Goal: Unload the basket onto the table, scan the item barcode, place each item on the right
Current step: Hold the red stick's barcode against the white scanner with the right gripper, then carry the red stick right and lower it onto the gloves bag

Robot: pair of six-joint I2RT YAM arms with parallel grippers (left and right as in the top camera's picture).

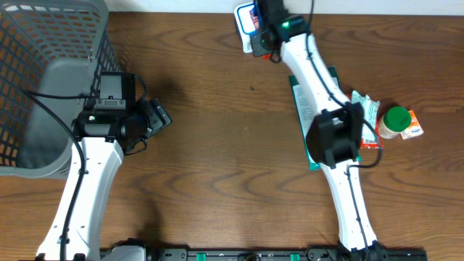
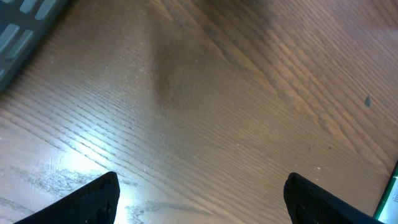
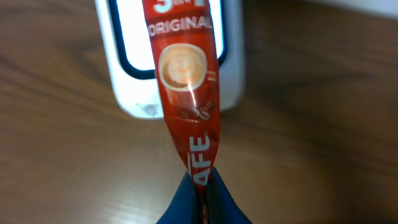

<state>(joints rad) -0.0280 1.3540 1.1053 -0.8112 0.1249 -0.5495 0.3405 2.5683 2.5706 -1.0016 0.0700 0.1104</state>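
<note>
A red coffee sachet [image 3: 186,87] printed "ORIGINAL" hangs pinched at its lower end between the blue fingers of my right gripper [image 3: 202,186], which is shut on it. The sachet stretches across the lit window of a white scanner [image 3: 231,68] lying on the wooden table. From overhead, the right gripper [image 1: 264,35] is at the table's far edge, right beside the scanner [image 1: 243,22]. My left gripper [image 1: 156,116] hovers over bare wood at the left, its fingers wide open around nothing [image 2: 200,180]. No barcode shows on the sachet's visible face.
A grey mesh basket [image 1: 43,43] fills the far left corner, close behind the left arm. At the right lie a flat green pack [image 1: 301,101] under the right arm, a snack packet [image 1: 368,110] and a green-lidded bottle [image 1: 396,119] on an orange box [image 1: 415,129].
</note>
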